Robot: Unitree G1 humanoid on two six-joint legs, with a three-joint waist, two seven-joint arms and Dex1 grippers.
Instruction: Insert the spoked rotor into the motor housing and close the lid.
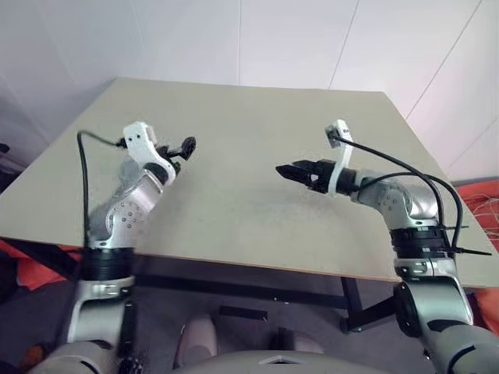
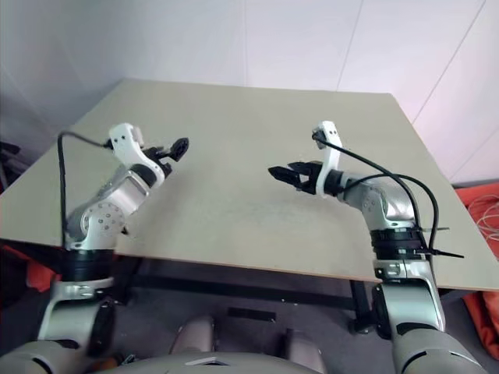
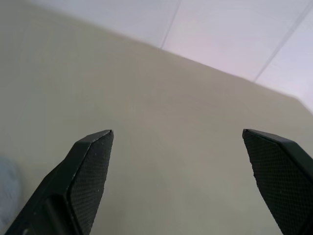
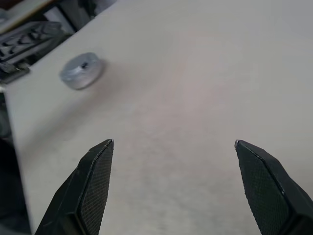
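Check the table (image 1: pixel 249 125) first: it is a plain beige surface, and nothing lies between the two arms. In the right wrist view you see one object, a short round silver drum (image 4: pixel 81 71) with a small dark mark on its top face; it lies flat on the table well ahead of the right end effector (image 4: pixel 173 147) and off toward one finger's side, near the table edge. Whether this is the motor housing cannot be told. Dark equipment (image 4: pixel 24 41) stands beyond that edge.

The right end effector has its two black fingers (image 4: pixel 95 181) spread wide above bare table, holding and touching nothing. The left end effector (image 3: pixel 178 134) is likewise spread wide, empty, over bare table with a pale wall (image 3: pixel 234 34) beyond.
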